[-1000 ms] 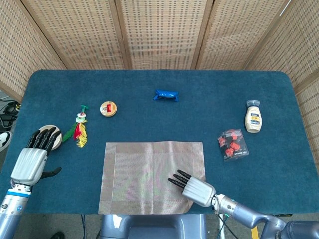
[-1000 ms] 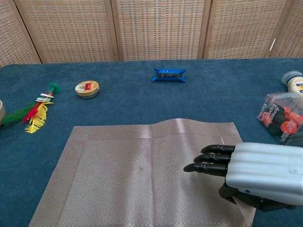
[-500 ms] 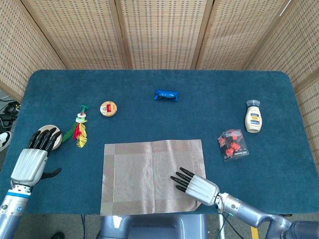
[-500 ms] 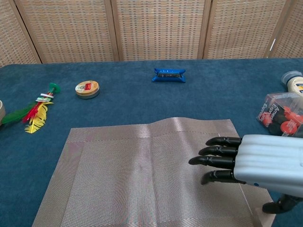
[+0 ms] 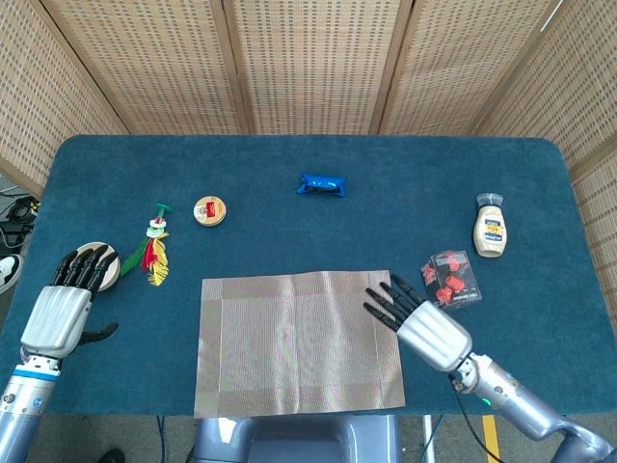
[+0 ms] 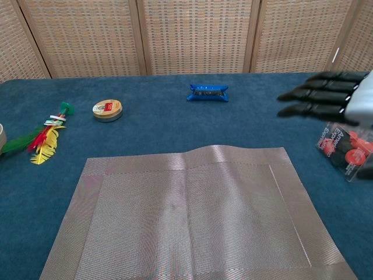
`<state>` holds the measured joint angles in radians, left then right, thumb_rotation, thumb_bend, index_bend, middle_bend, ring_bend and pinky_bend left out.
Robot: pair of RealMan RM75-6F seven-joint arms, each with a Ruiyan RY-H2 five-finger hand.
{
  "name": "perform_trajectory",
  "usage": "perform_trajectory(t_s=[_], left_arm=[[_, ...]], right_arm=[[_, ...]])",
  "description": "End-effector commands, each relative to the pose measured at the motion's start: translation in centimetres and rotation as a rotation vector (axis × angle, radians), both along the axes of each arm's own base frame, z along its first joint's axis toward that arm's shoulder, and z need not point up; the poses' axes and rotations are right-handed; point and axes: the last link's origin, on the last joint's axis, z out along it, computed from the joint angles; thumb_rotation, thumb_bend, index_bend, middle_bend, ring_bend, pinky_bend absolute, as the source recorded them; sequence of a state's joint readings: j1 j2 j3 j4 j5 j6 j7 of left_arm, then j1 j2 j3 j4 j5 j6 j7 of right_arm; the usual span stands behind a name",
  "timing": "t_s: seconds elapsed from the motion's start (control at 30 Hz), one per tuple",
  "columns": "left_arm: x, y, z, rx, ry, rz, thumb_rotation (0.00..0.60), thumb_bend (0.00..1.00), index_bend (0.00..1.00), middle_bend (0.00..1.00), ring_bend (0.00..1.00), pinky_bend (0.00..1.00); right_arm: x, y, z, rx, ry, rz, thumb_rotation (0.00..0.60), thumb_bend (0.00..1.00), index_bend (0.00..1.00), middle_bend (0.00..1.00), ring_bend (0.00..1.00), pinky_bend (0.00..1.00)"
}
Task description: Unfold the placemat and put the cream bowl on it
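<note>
Woven beige placemat (image 5: 297,341) lay unfolded and flat at 6 o'clock on the blue table (image 5: 386,217). Cream bowl (image 5: 94,262) sat at 9 o'clock by the table edge, half hidden under the left hand (image 5: 64,307); contents not visible. Left fingers (image 5: 81,269) were extended together over it, holding nothing. Right hand (image 5: 421,324) hovered at the placemat's right edge, fingers spread, empty. Clear box of red items (image 5: 451,280) sat at 4 o'clock.

The placemat (image 5: 299,341) lies spread at the bench's (image 5: 308,174) near edge, between my hands. My right hand (image 5: 424,326) is over its right edge; my left hand (image 5: 63,307) is far left, by the cream bowl (image 5: 108,263). Behind lies a tin (image 5: 209,210).
</note>
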<state>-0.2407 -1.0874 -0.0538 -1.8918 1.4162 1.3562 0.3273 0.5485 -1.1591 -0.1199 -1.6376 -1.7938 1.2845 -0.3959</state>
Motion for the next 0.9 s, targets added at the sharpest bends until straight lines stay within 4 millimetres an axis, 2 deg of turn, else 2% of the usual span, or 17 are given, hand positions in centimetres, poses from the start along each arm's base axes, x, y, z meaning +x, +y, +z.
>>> perform_trajectory(t_s=[0.03,0.23,0.43,0.57,0.77,0.9], left_arm=[[-0.5,0.5,-0.5,-0.003,0.002,0.010,0.600,0.00,0.00,0.00,0.00,0.00],[-2.3,1.6,-1.6,0.006,0.015,0.033,0.600,0.00,0.00,0.00,0.00,0.00],[-4.9,2.2,-2.5,-0.015,0.017,0.087,0.600,0.00,0.00,0.00,0.00,0.00],[-6.4,2.6,-2.7,-0.006,0.030,0.128,0.600,0.00,0.00,0.00,0.00,0.00],[-8.9,3.4,-3.0,0.006,0.042,0.223,0.600,0.00,0.02,0.00,0.00,0.00],[-10.2,4.4,-3.1,0.014,0.023,0.285,0.600,0.00,0.17,0.00,0.00,0.00]], right_arm=[[-3.3,0.0,4.1,-0.146,-0.128,-0.207,0.600,0.00,0.00,0.00,0.00,0.00],[-6.7,1.3,6.0,-0.278,-0.243,-0.346,0.600,0.00,0.00,0.00,0.00,0.00],[-8.7,3.9,5.2,-0.306,-0.323,-0.426,0.600,0.00,0.00,0.00,0.00,0.00],[-9.1,5.0,4.4,-0.300,-0.348,-0.456,0.600,0.00,0.00,0.00,0.00,0.00],[-9.1,5.0,4.6,-0.305,-0.347,-0.445,0.600,0.00,0.00,0.00,0.00,0.00],[-9.1,4.9,4.7,-0.301,-0.352,-0.443,0.600,0.00,0.00,0.00,0.00,0.00]])
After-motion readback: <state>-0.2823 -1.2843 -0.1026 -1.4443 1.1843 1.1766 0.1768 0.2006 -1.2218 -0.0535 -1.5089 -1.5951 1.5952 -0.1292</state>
